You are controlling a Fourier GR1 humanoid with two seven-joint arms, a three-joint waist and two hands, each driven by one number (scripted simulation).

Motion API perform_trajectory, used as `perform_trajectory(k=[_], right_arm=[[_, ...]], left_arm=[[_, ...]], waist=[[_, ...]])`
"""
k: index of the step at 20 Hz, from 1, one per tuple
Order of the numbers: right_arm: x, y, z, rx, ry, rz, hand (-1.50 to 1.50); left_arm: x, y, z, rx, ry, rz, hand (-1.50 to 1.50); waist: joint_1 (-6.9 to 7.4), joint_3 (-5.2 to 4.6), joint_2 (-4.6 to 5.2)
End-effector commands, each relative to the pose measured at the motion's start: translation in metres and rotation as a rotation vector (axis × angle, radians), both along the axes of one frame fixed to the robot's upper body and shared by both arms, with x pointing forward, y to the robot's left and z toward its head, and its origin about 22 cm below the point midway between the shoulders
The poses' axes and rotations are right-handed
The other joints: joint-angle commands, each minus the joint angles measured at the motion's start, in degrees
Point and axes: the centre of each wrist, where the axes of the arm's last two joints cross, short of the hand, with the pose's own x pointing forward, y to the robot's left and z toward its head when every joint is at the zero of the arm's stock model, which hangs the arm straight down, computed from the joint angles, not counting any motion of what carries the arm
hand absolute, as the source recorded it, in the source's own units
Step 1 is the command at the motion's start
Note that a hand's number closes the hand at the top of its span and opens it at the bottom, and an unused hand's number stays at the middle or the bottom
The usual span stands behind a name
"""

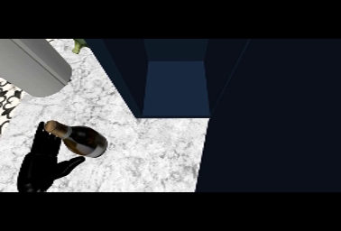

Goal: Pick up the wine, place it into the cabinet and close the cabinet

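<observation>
The fingers (44,139) of the black left hand (36,171) are straight and point up the view, with the thumb spread out to the right, so the hand is open and clasps nothing. The dark glass wine bottle with a tan foil neck and a pale label band (83,140) is just to the right of those fingers, in the crook above the thumb. Its neck is right beside the fingertips, though I cannot tell whether they touch. In this view the bottle's long axis runs from the neck at upper left to the base at lower right, slanting away from the palm. I cannot say whether it stands upright or leans.

It rests on the white-and-grey marbled counter (153,155). This hand is the only one showing, so the grasp looks to be its job: closing the fingers and thumb round the body.

Up and to the right, well apart from the bottle, is the dark blue cabinet (177,85), its compartment open.
</observation>
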Motion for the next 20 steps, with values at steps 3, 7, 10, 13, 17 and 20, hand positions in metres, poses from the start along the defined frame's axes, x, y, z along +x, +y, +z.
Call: perform_trajectory(k=[3,7,10,13,17,20], right_arm=[[-0.033,-0.004,0.002,0.021,-0.022,0.062,-1.50],[-0.030,-0.009,0.011,-0.006,-0.016,0.062,-1.50],[-0.027,-0.004,0.011,0.019,-0.018,0.067,-1.50],[-0.031,-0.003,0.006,0.012,-0.018,0.067,-1.50],[-0.032,-0.003,0.012,0.016,-0.001,0.069,-1.50],[-0.020,-0.010,0.010,0.027,-0.004,0.052,-1.50]], left_arm=[[0.002,0.015,-0.018,-0.033,0.016,0.006,-1.50],[0.008,0.027,-0.041,-0.093,0.003,0.031,-1.50],[0.011,0.022,-0.047,-0.135,-0.005,-0.003,-1.50],[0.016,-0.002,-0.067,-0.104,0.005,-0.020,-1.50],[0.019,-0.006,-0.064,-0.107,-0.004,-0.042,-1.50],[0.032,-0.003,-0.069,-0.108,0.003,-0.032,-1.50]], waist=[[-0.04,0.00,-0.03],[-0.52,-0.05,0.01],[-0.28,-0.03,0.00],[-0.55,-0.05,0.07],[-0.19,-0.01,-0.07],[-0.40,-0.01,0.14]])
